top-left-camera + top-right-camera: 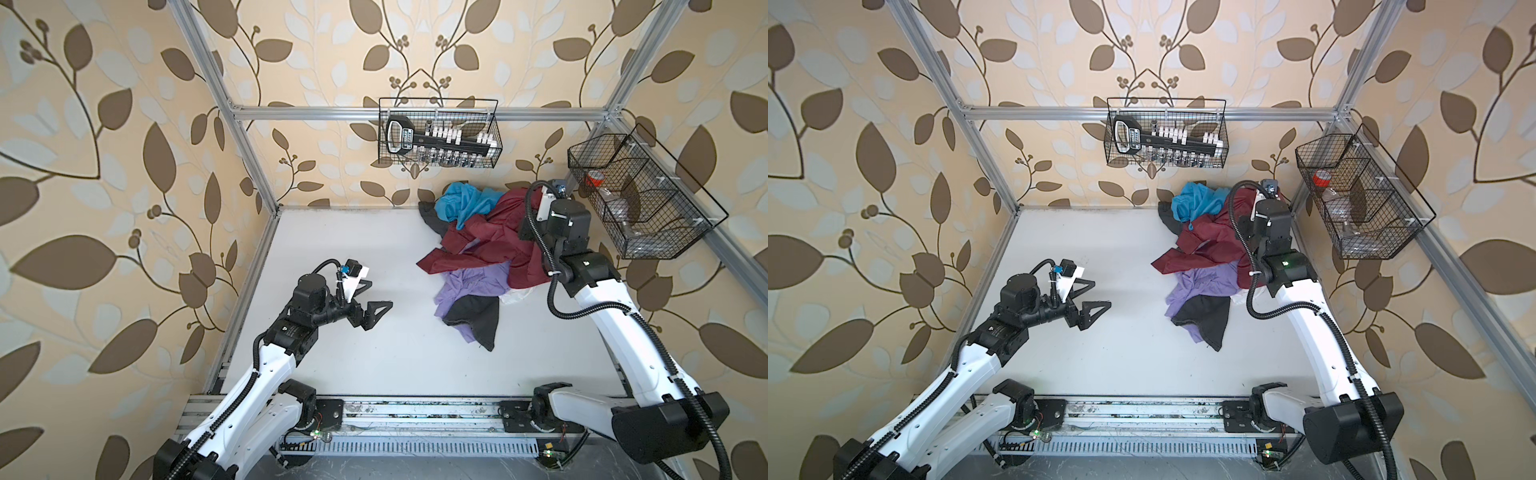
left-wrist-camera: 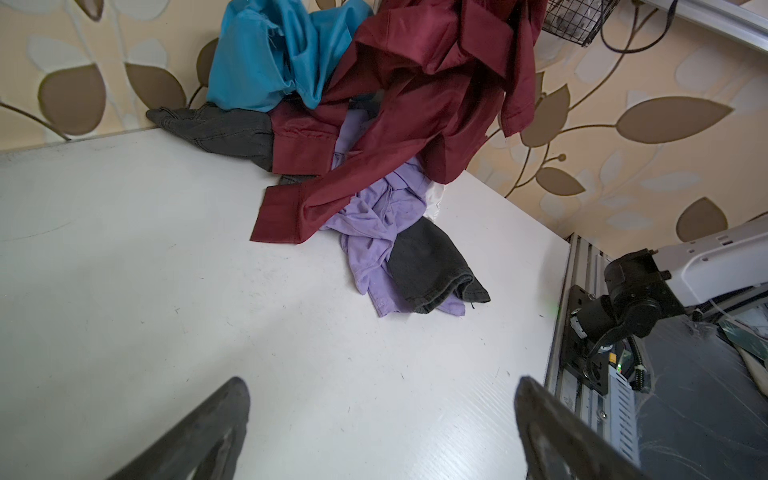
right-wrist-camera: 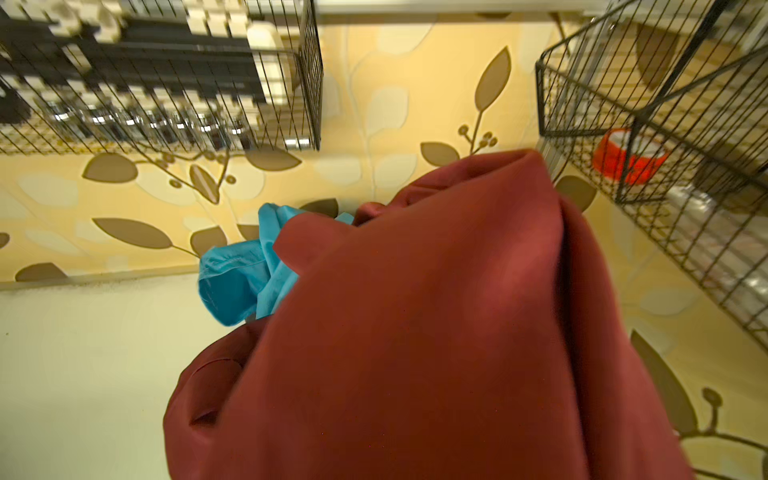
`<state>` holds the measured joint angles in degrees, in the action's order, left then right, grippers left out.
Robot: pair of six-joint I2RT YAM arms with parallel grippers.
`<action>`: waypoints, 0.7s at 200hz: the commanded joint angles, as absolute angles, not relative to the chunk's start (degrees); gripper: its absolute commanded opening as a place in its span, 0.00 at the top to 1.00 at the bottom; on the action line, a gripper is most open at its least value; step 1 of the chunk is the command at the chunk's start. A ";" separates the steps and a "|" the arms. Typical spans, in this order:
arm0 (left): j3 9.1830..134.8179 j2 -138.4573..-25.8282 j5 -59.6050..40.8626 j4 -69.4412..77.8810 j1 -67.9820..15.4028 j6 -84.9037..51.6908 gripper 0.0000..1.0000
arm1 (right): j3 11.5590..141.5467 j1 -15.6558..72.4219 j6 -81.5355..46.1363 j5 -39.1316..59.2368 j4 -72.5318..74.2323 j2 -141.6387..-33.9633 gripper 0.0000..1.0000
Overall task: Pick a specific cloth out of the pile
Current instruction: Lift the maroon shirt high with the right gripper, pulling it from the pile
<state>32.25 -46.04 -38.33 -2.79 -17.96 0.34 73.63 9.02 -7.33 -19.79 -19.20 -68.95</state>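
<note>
Top views show a white counter [image 1: 353,249] and leaf-patterned walls [image 1: 124,124]; shiny maroon cloth [image 1: 498,232] hangs from the hidden, clamped right hand; left hand [image 1: 380,293] gapes open.

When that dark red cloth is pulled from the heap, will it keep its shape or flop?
Probably floppy: the cloth hangs in loose folds, one end lying on the table. Likely light, being thin. Its sheen suggests it could slip, and it may tug the blue garment touching it.

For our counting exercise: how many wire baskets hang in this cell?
2. One basket hangs on the back rail; the other basket hangs on the right-hand rail, near the clothes pile. None looks hidden.
</note>
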 commanded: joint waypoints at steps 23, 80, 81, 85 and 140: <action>31.64 -44.82 -37.80 -1.58 -18.63 1.74 0.01 | 79.20 9.11 -6.06 -23.26 -19.73 -65.72 1.00; 31.64 -44.47 -37.45 -1.76 -18.81 1.85 0.01 | 84.70 9.14 -5.89 -22.18 -18.24 -62.32 1.00; 31.64 -44.47 -37.44 -1.76 -18.81 1.80 0.01 | 84.80 9.14 -5.89 -22.07 -18.22 -62.23 1.00; 31.58 -44.36 -37.44 -1.76 -18.81 1.84 0.01 | 85.29 9.14 -5.90 -21.79 -18.12 -62.10 1.00; 31.55 -44.21 -36.83 -1.77 -18.90 1.85 0.01 | 90.45 9.36 -6.56 -10.97 -14.53 -59.90 1.00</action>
<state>31.73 -45.21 -37.04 -2.83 -18.44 0.93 87.13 9.04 -6.37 -18.04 -19.20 -61.19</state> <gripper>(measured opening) 0.989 0.063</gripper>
